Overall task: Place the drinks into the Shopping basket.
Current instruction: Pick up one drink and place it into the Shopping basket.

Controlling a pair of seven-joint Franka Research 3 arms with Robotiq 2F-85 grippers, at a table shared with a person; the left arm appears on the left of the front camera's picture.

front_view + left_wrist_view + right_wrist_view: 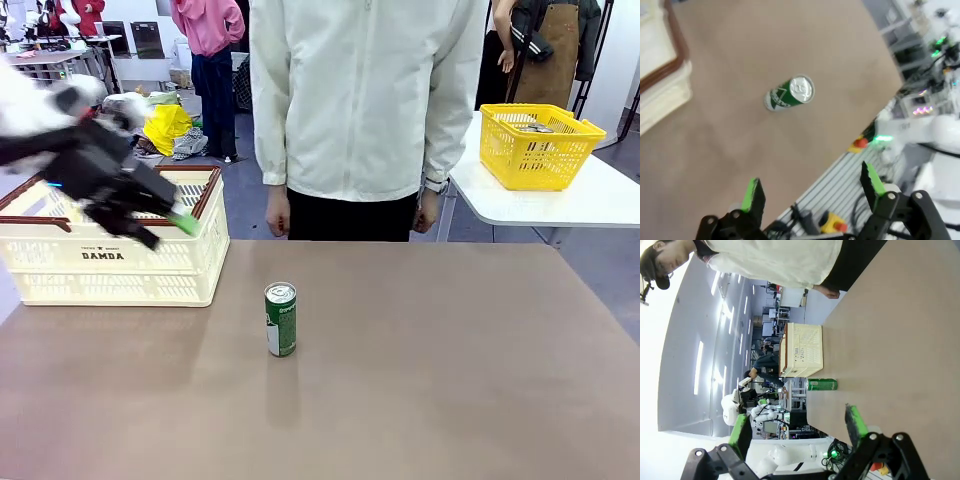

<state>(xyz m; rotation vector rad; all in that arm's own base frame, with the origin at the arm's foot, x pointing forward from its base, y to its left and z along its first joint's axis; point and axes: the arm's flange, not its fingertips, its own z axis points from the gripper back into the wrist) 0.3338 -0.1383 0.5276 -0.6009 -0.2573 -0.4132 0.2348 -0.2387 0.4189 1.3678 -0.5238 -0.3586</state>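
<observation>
Our left gripper [168, 230] hangs open and empty near the basket [110, 268]; our right gripper [797, 424] is open too. We see the green can [281, 322] upright on the table [450, 380], outside the basket.

A yellow basket [540, 150] sits on a white side table [600, 197].
</observation>
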